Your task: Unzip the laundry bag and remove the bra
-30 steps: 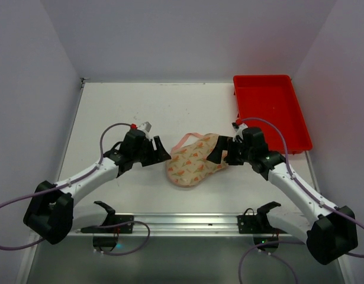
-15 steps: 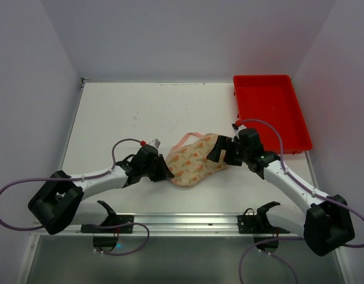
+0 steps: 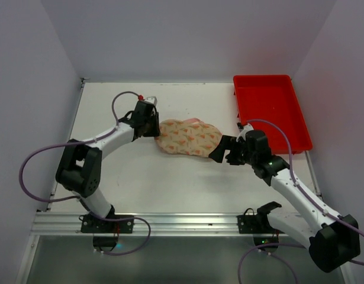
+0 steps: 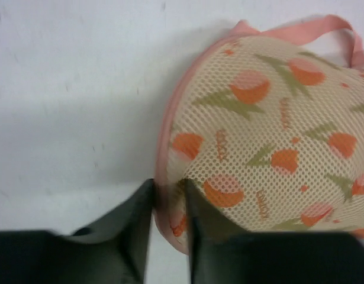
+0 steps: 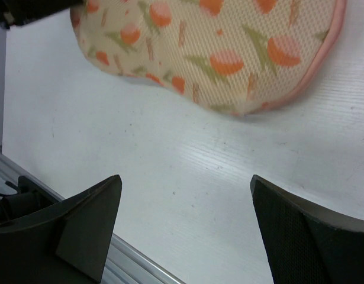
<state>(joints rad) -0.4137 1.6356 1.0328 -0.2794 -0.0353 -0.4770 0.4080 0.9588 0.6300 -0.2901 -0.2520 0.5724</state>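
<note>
The laundry bag [image 3: 187, 137], beige mesh printed with orange and green motifs and edged in pink, lies flat on the white table. My left gripper [image 3: 155, 128] is at its left end, shut on the pink edging [image 4: 165, 204]. A pink loop [image 4: 324, 26] sticks out at the bag's far side. My right gripper [image 3: 224, 154] stands open just off the bag's right end, with only bare table between its fingertips [image 5: 184, 180]; the bag [image 5: 211, 47] lies a little beyond them. The bra is hidden.
A red plastic tray [image 3: 270, 109] sits at the back right, close behind the right arm. A metal rail [image 3: 182, 222] runs along the table's near edge. White walls close in the left, right and back.
The left arm swung from the near left to the far left and shut on the bag's edge. The bag moved away from the bases and left. The right gripper stayed open, now off the bag.
</note>
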